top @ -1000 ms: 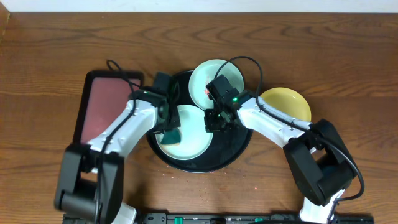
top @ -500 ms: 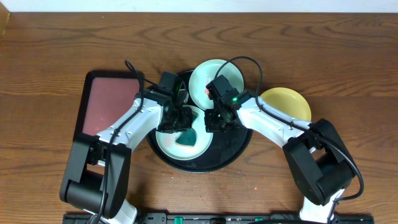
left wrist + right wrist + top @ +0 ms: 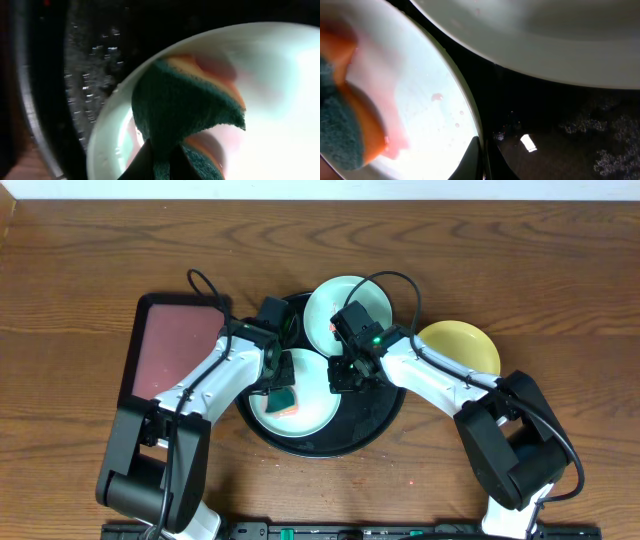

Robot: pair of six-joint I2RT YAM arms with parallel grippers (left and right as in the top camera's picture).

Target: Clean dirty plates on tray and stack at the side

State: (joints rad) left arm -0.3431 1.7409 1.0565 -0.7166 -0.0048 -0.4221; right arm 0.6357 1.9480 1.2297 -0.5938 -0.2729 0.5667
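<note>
The left tool, clenched on a green-and-orange sponge, has swept back from the middle toward 9 o'clock of the pale turquoise round plastic plate at 8 o'clock in the glossy black round tray. The right tool pinches that plate's 3 o'clock rim, and the scrubbing seems unfinished.

Robotics lab bench, dressed as a dishwashing station. Wood-grain tabletop fills the overhead view, with a pale wall strip at the far edge. Left arm and right arm, white and black, rise from the near edge beside a black rail. A loose cable loops above. Props: black tray, dark red tray, turquoise plate, yellow plate, sponge.
</note>
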